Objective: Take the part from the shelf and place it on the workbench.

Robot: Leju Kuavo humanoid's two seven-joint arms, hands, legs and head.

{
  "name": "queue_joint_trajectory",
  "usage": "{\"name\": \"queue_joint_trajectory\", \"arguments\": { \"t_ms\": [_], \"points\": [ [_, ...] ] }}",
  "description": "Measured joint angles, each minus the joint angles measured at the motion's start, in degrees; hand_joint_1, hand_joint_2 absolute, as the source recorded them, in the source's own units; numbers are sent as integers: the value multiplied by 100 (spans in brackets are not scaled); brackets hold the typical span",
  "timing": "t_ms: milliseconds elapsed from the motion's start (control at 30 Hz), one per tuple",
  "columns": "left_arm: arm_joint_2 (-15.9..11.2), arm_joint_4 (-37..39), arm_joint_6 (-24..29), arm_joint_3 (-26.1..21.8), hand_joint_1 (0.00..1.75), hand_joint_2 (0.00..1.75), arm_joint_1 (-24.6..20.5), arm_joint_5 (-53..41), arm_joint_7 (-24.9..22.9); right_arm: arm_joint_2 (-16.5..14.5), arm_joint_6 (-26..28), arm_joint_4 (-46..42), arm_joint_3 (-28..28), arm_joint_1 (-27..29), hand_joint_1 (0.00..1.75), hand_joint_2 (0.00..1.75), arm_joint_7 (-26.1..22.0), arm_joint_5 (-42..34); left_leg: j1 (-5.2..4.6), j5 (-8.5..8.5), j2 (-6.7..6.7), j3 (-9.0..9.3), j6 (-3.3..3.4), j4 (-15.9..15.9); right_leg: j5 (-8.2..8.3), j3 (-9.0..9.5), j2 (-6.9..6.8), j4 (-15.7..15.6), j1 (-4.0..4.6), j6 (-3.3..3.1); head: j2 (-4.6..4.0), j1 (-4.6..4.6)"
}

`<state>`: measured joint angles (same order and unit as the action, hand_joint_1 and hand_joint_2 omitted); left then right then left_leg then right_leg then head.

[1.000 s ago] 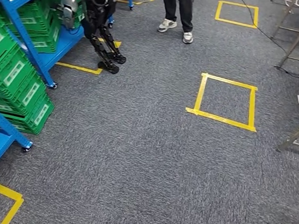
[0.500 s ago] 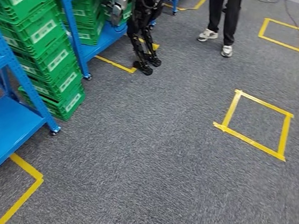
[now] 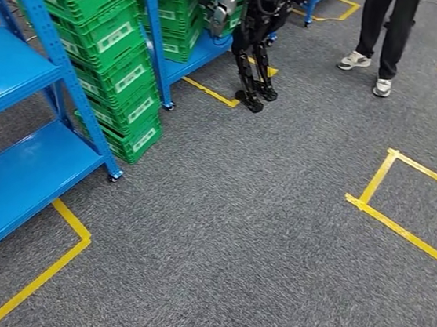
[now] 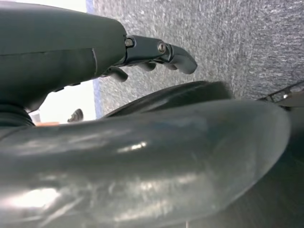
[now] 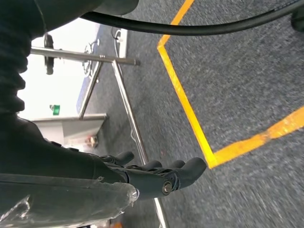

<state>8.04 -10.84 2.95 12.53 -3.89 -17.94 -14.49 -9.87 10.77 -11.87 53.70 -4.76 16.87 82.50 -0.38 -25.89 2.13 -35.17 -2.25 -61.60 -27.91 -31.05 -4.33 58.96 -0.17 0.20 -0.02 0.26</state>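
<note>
Hazard: the blue steel shelf [image 3: 29, 79] stands near at the left, its upright beside stacked green plastic crates [image 3: 117, 65]; a wide turn could clip either. Further right, a second humanoid robot [image 3: 257, 42] and a person's legs [image 3: 388, 37] occupy the walkway. The left hand [image 4: 150, 54] and right hand [image 5: 157, 173] hang released, holding nothing. The part is probably on the shelf, unconfirmed. Against the earlier frames, the camera has swung and the shelf sits closer.

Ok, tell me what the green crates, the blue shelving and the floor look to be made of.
Green crates: likely moulded plastic, going by the ribbed walls and even colour, with pale labels.
Blue shelving: probably painted metal; slim posts pierced with holes, glossy glare on the shelf boards.
Floor: grey carpet with a speckled, fibrous, matt texture, marked with yellow tape.
</note>
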Motion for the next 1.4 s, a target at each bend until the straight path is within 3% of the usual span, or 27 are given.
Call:
{"name": "queue_joint_trajectory", "arguments": {
  "t_ms": [67,100,167,233,300,367,400,433,467,533,600,667,733,800,867,900,933,967,1033,1100,1200,1267,1333,1400],
  "points": [
    [10,0,0,-1,0,0,-17,6,7,1,2,0,3,-8,0,175,1,1,-49,102,230,234,59,461,-29,29,-102,-3,30,48,0,2],
    [13,0,0,-1,0,0,-19,8,9,1,2,0,4,-12,0,175,1,1,-67,79,238,235,84,492,-37,45,-154,-15,42,74,0,2],
    [13,0,0,-2,0,0,-7,11,11,1,2,0,8,-21,0,175,2,0,-46,99,97,230,137,517,-58,90,-222,-40,40,132,0,4],
    [15,0,1,-3,0,0,0,14,12,-1,2,0,13,-23,0,175,2,1,-2,126,-41,250,199,548,-200,44,-22,131,24,197,0,25],
    [22,0,9,-4,0,0,-9,25,18,1,1,0,21,-16,0,175,3,0,26,140,-185,256,240,559,-541,-251,290,782,5,239,0,59],
    [28,0,20,-7,0,0,-10,40,25,2,-1,0,30,-4,0,175,10,-3,27,143,-346,253,251,558,-789,-624,398,1494,1,253,0,74],
    [28,0,22,-8,0,0,-4,44,27,2,-1,0,32,1,0,175,15,-5,28,144,-429,256,249,557,-749,-701,407,1591,1,251,0,77],
    [28,0,24,-10,0,0,2,45,28,2,0,0,34,4,0,175,18,-7,30,147,-512,262,243,555,-598,-669,421,1459,-2,245,0,76],
    [29,0,25,-11,0,0,4,45,28,2,1,0,36,5,0,175,20,-8,36,148,-594,267,232,551,-370,-535,464,1123,-11,240,0,77],
    [30,0,27,-12,0,0,-5,44,30,1,1,1,38,3,0,175,19,-8,40,148,-745,255,182,522,-25,-208,742,364,-59,239,0,78],
    [27,0,29,-13,0,0,-12,44,30,-1,1,1,40,0,0,175,19,-8,41,168,-868,210,106,507,49,-68,946,40,-87,213,0,74],
    [22,2,31,-15,0,0,-1,44,30,-2,1,1,42,-4,0,175,26,-9,56,203,-952,173,34,526,62,-62,859,26,-76,146,0,73],
    [17,3,30,-16,0,0,5,42,30,-4,2,0,45,-6,0,175,38,-10,45,101,-735,91,-24,395,86,-58,720,4,-74,68,0,49],
    [16,2,29,-16,0,0,-11,35,30,-5,3,0,48,3,0,175,49,-10,28,-243,-403,-195,-66,-194,88,-59,549,-9,-66,12,0,6],
    [15,2,27,-16,0,0,-17,28,30,-5,3,0,49,20,0,175,57,-10,37,-554,-308,-552,-88,-938,76,-62,359,-9,-49,-11,0,-8],
    [14,2,27,-16,0,0,-12,26,30,-5,3,0,50,23,0,175,58,-10,40,-573,-298,-632,-89,-1111,70,-60,272,-9,-44,-16,0,-9],
    [13,2,26,-16,0,0,-4,26,30,-5,3,0,50,21,0,175,59,-10,40,-492,-290,-608,-84,-1079,66,-56,195,-8,-40,-17,0,-10],
    [13,2,26,-16,0,0,1,23,30,-5,3,0,51,15,0,175,59,-10,36,-318,-253,-464,-71,-818,59,-47,125,-8,-37,-13,0,-10],
    [13,2,26,-16,0,0,-6,16,30,-5,3,0,50,4,0,175,58,-10,1,20,16,-28,-21,-33,33,-17,3,-2,-15,15,0,-15],
    [15,2,26,-16,0,0,-28,8,30,-5,3,0,50,-1,0,175,55,-10,-35,137,225,222,46,448,2,10,-108,-3,22,64,0,-18],
    [14,2,26,-17,0,0,-13,-1,30,-5,3,0,51,-22,0,175,52,-10,-31,138,75,228,135,520,-29,68,-230,-30,33,149,0,-7],
    [15,3,26,-18,0,0,-1,-4,31,-5,5,0,50,-28,0,175,52,-10,8,162,-57,242,201,546,-190,-1,12,184,15,214,0,17],
    [20,3,24,-18,0,0,-10,-6,38,-5,6,0,50,-14,0,175,52,-11,31,172,-192,241,244,551,-553,-329,329,884,-1,252,0,56],
    [25,3,22,-18,0,0,-10,-7,45,-5,5,0,51,3,0,175,52,-13,33,174,-347,240,255,549,-809,-706,407,1606,-4,266,0,72]
  ]
}}
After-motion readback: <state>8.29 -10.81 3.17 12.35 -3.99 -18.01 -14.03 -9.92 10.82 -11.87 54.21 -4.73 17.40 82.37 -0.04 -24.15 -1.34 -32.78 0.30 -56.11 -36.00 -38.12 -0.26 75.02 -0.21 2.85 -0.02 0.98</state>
